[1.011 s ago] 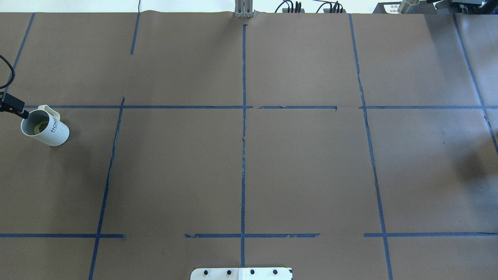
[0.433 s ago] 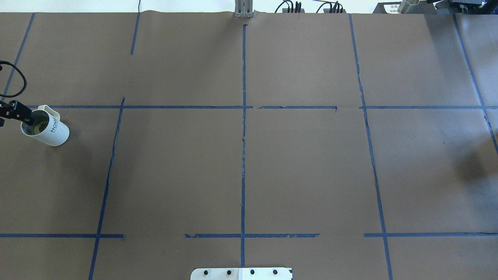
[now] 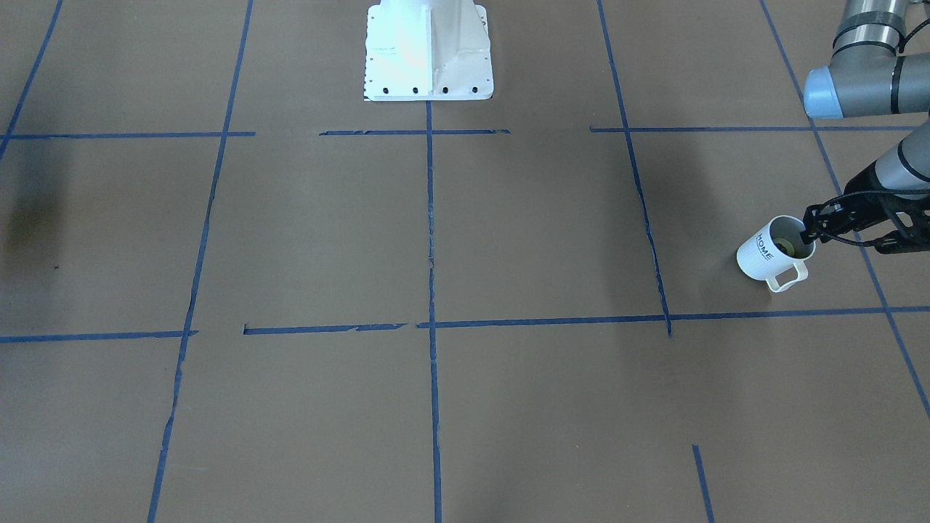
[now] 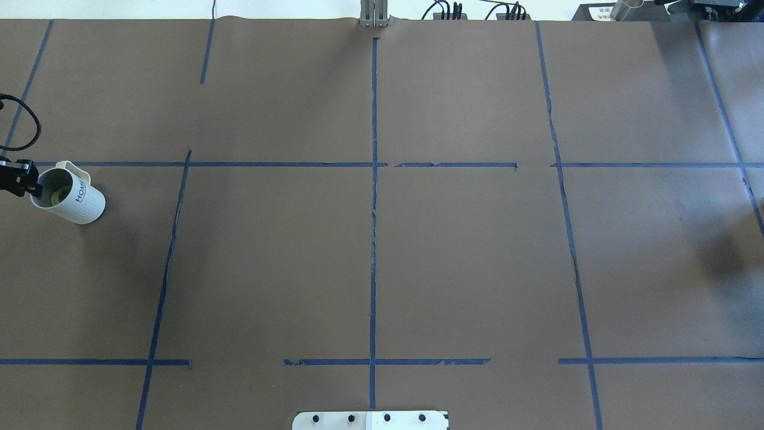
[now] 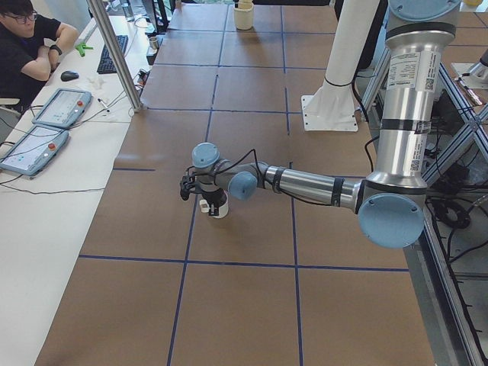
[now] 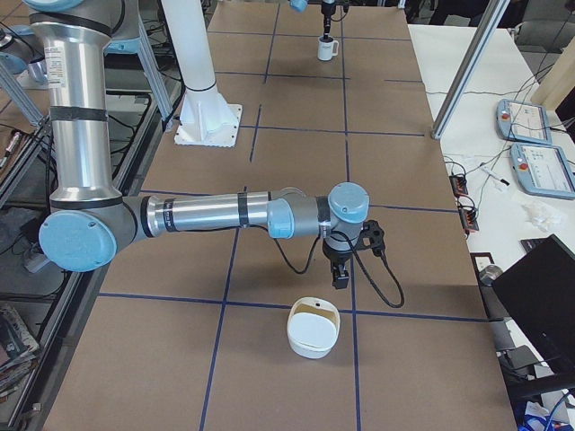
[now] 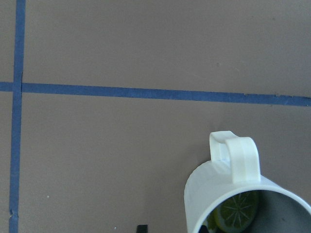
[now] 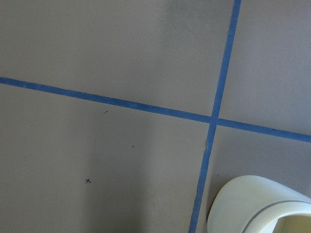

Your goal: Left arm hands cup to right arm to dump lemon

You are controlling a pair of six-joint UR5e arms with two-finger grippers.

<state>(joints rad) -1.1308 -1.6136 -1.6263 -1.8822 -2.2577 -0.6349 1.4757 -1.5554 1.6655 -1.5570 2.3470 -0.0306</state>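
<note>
The white cup lettered "HOME" stands at the table's far left, its handle towards the far side. The lemon lies on its greyish bottom. My left gripper is at the cup's rim. One finger dips inside and the other tip stays outside, and it is closing on the wall. My right gripper hangs over the table near a white bowl. I cannot tell its state.
Blue tape lines grid the brown table cover. The white base plate sits at the robot's side. A metal post rises by the table's edge. Beyond it a person sits at a bench with tablets.
The left gripper came down over the cup's rim and began closing with one finger inside. The cup shifted very slightly left.
</note>
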